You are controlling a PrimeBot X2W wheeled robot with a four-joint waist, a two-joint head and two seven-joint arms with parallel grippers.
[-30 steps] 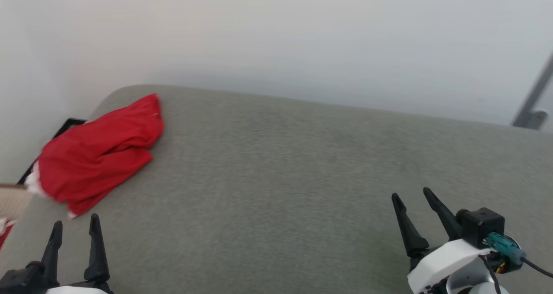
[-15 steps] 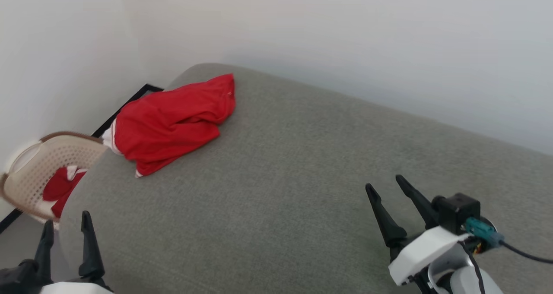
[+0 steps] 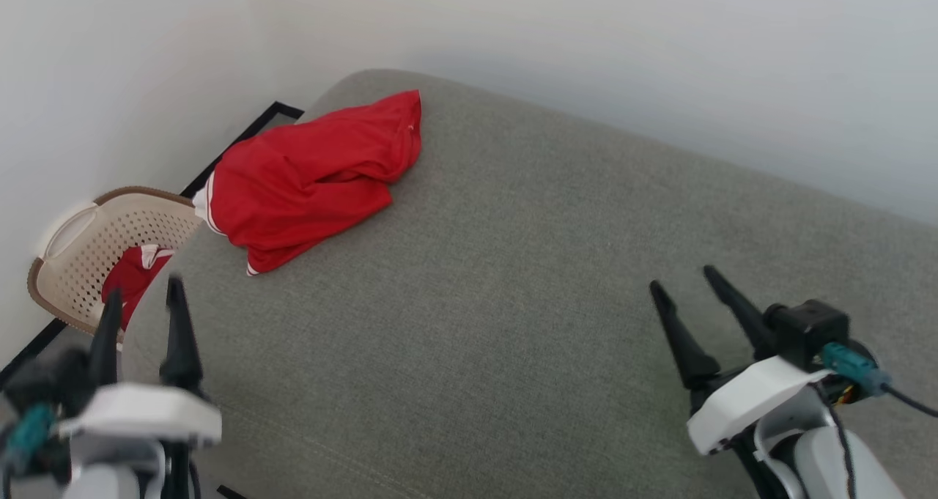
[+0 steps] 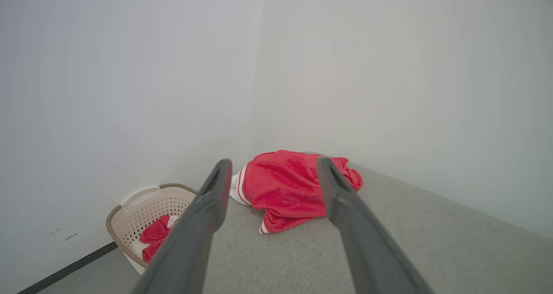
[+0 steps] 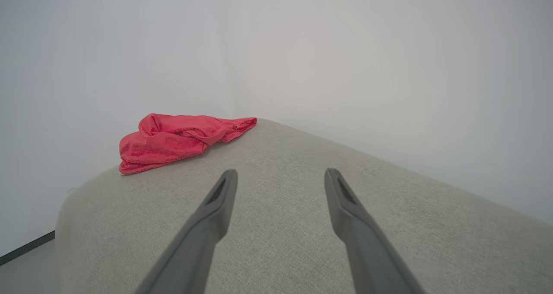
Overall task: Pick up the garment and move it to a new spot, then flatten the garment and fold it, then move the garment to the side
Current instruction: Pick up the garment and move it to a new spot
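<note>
Our head camera has swung to the left over the last second, so the whole picture has shifted; the garment (image 3: 315,169) itself has not moved. It lies as the same crumpled red heap on the far left corner of the grey upholstered cushion (image 3: 513,301), with a strip of white and striped trim showing at its left edge. The turn has brought a beige perforated laundry basket (image 3: 73,250) into view on the floor just beside that corner, with another red-and-white cloth (image 3: 132,283) inside it. Our left gripper (image 3: 144,290) has come up higher in the head view, slightly blurred with motion, and its wrist view now frames the garment between its two fingers. Our right gripper (image 3: 681,279) hangs over the near right of the cushion, well apart from the heap. Both sets of jaws stand wide, holding nothing. We judge this to be the approach to the first pick: the left arm is lined up but must reach much further, and nothing has been lifted, flattened or folded yet. We should take the heap on the cushion, not the cloth in the basket.
</note>
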